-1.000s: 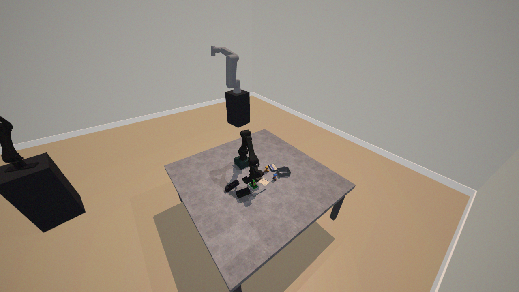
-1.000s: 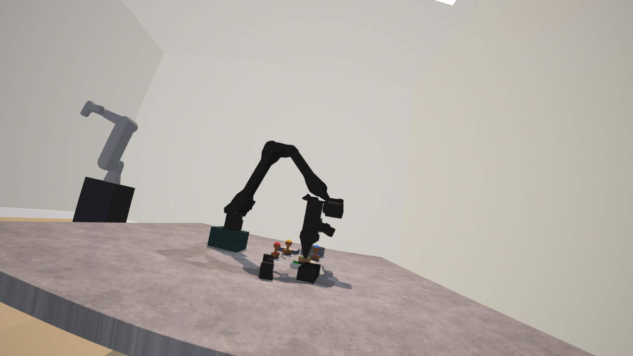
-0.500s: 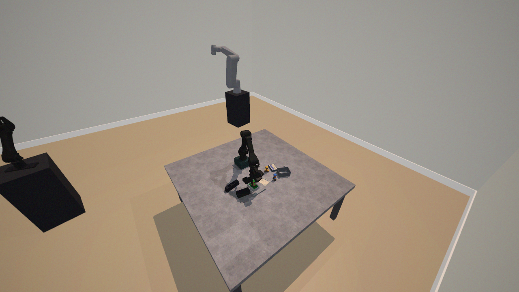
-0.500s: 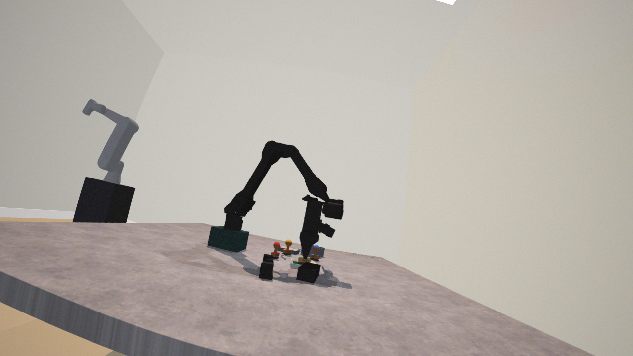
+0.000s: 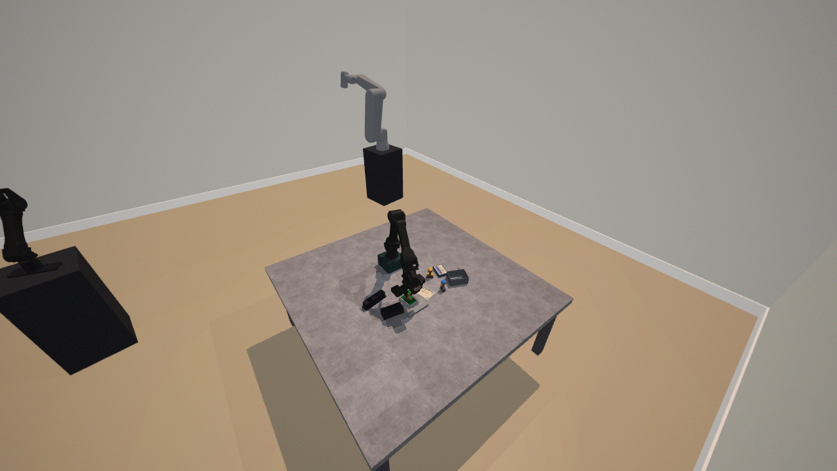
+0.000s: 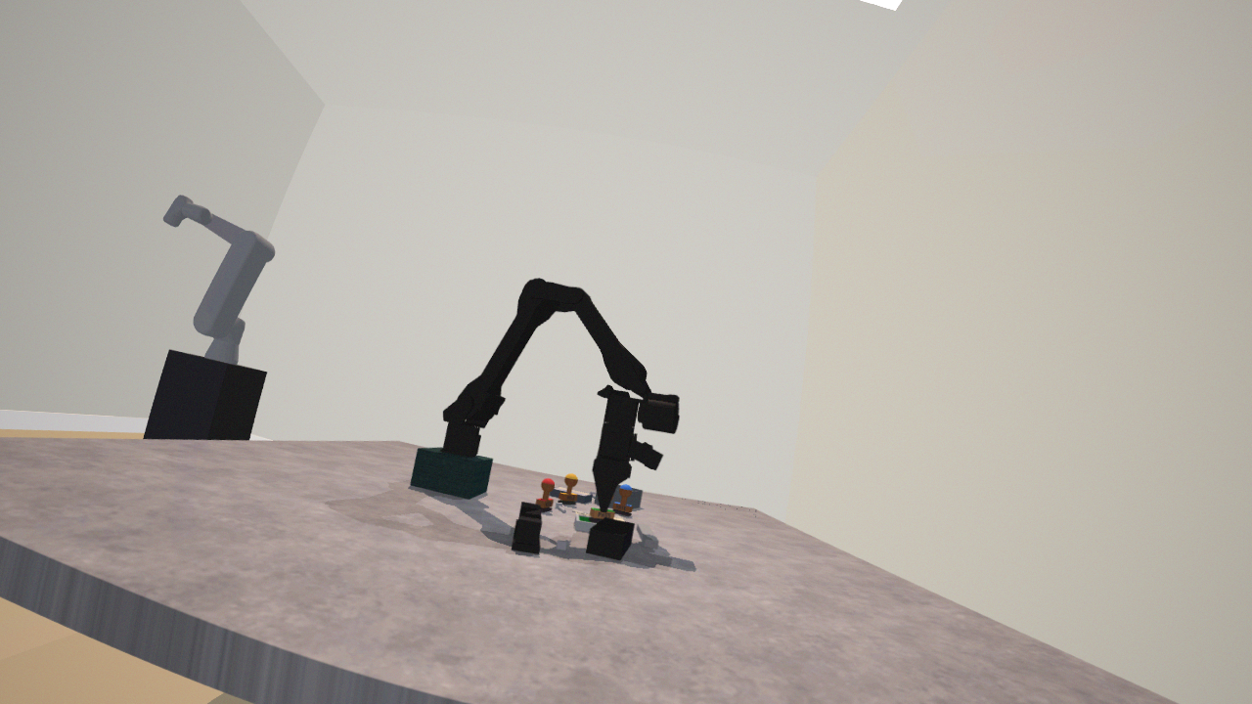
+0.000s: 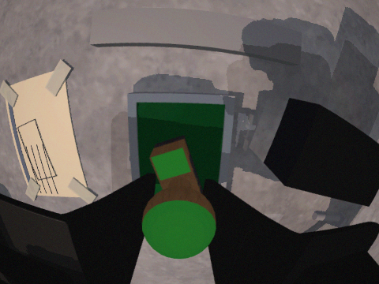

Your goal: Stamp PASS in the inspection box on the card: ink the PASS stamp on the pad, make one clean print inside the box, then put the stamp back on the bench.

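Observation:
My gripper [image 5: 409,291] [image 6: 603,510] [image 7: 179,184] is shut on the handle of the stamp [image 6: 602,513] [image 7: 178,229], which has a round green knob and a brown base with a green patch. The stamp looks upright, its base over the green ink pad [image 7: 133,138] [image 6: 582,523], turned a little against the pad's edges. The base is on the pad or very close above it; its underside is hidden. The cream card [image 7: 55,102] [image 5: 427,292] lies left of the pad in the wrist view, taped at its corners. Its outlined box [image 7: 26,123] shows no print inside.
Two black blocks [image 5: 392,311] [image 5: 373,299] stand near the pad; one block [image 7: 324,154] is right of it in the wrist view. A grey bar [image 7: 166,31] lies beyond it. Red [image 6: 546,492], orange [image 6: 569,486] and blue [image 6: 624,499] knobbed stamps and a dark tray [image 5: 457,277] stand around.

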